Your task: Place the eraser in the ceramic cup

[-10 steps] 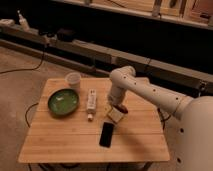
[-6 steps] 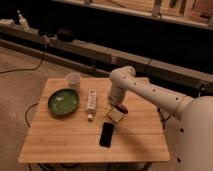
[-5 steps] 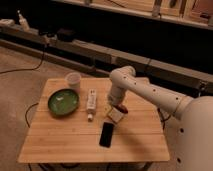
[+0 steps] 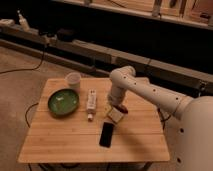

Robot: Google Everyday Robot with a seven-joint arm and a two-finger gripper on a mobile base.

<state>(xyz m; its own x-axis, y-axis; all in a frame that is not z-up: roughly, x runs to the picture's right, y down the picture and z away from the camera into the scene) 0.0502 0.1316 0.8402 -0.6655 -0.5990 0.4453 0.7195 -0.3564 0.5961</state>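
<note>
The white arm's gripper (image 4: 115, 106) hangs low over the middle of the pale wooden slatted surface (image 4: 60, 142); whether it is open or closed cannot be told. A pale beige squarish block (image 4: 115, 115) sits right under it, a small dark red oblong piece (image 4: 122, 109) at 3 o'clock. The flat black rectangular eraser (image 4: 106, 134) lies on the surface at 6 o'clock, apart from it. A white oblong object (image 4: 91, 101) and a wide green bowl (image 4: 63, 102) lie toward 9 o'clock, the small white ceramic cup (image 4: 73, 80) toward 10 o'clock.
</note>
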